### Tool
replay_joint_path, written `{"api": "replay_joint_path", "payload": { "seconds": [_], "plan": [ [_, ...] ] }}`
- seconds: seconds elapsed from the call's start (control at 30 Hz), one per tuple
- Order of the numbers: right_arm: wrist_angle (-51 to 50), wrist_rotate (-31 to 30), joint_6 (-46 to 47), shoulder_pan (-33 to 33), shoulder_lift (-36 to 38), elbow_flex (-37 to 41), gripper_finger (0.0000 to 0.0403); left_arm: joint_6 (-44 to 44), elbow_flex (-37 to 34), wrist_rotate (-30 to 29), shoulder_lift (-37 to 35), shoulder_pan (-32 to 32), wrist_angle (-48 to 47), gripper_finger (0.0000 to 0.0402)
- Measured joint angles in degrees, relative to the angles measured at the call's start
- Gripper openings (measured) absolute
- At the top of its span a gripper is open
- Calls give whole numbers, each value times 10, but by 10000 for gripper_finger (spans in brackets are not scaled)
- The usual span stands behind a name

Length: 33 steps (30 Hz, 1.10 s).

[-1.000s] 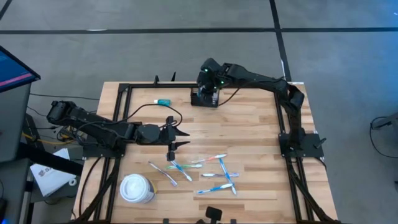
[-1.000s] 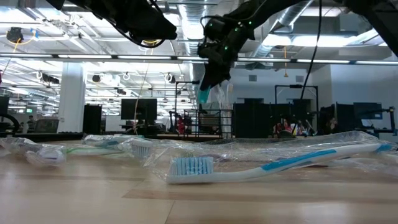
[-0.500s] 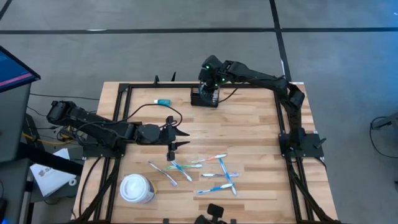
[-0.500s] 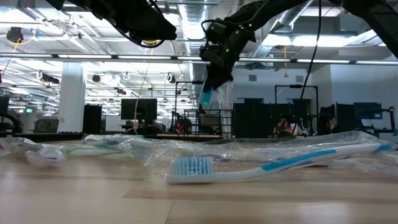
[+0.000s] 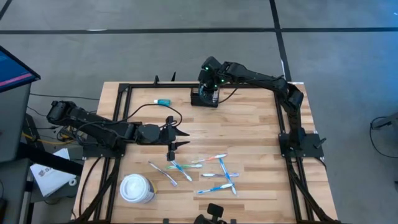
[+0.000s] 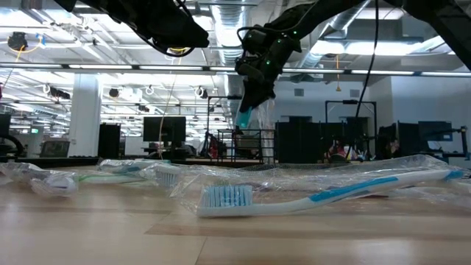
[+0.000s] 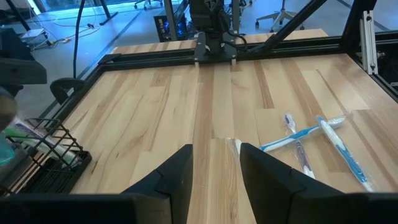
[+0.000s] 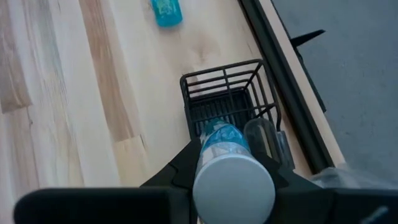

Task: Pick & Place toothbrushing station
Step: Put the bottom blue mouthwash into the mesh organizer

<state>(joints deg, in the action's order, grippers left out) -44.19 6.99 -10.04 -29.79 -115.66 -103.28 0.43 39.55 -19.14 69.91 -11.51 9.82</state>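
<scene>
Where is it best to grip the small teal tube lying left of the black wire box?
Probably at the middle of the small teal tube, coming from straight above: it lies flat and alone on the table, so it can be pinched across its short width. The open left gripper is free.

From above, we see the right gripper cover much of the toothbrushing station, so its compartments stay unreadable there. In the right wrist view a blue tube with a grey cap hides the gap between the jaws and part of the station's mesh floor. In the left wrist view the station is cut off by the picture's edge and a blurred teal shape beside it cannot be identified. The white cup shows only its lid from above.
</scene>
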Motion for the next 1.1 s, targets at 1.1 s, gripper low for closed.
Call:
{"api": "replay_joint_path", "payload": {
  "seconds": [1.1],
  "plan": [
    [22, -21, 8, -3, -14, 42, 71, -8, 0, 0, 0, 0, 0, 126]
  ]
}}
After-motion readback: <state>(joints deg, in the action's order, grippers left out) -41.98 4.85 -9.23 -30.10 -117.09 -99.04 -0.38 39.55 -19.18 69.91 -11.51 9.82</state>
